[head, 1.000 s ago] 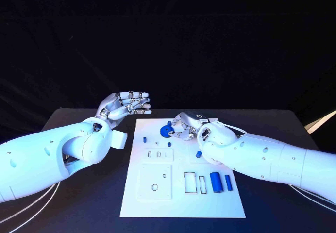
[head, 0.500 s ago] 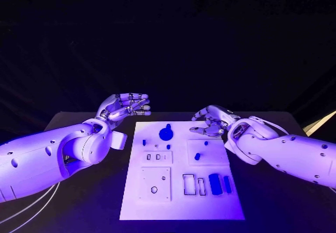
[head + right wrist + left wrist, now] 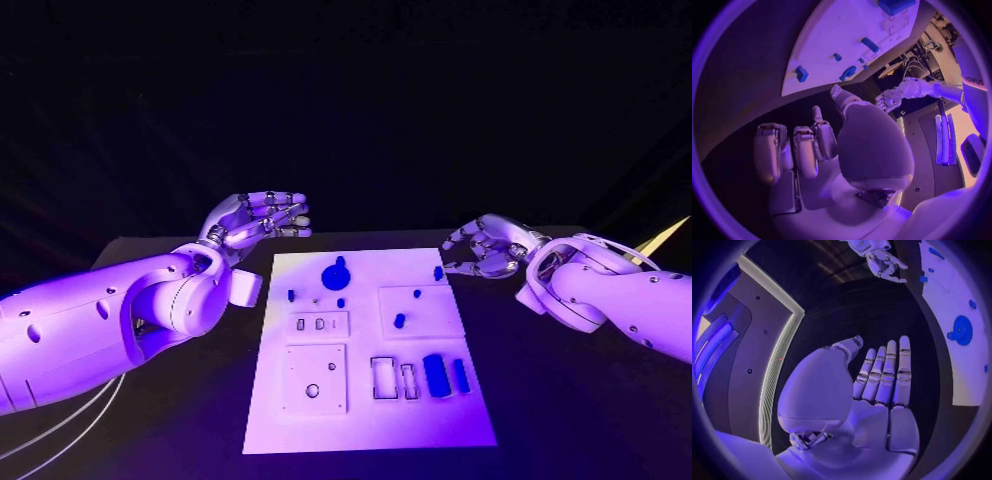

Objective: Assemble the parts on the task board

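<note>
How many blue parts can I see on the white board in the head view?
9. Round part at far middle, one at far right edge, two small on the left, two mid-right, two bars near right, and a tiny one. Others may be too small to see.

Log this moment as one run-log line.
left hand: open, off board's far-left corner | right hand: empty, right of task board | round blue part: on board

The board (image 3: 368,420) lies mid-counter (image 3: 562,400) before me, with the parts (image 3: 436,373) on it. My left hand (image 3: 260,218) hangs off its far left corner, apart from it. My right hand (image 3: 488,247) hangs just off its far right corner.
</note>
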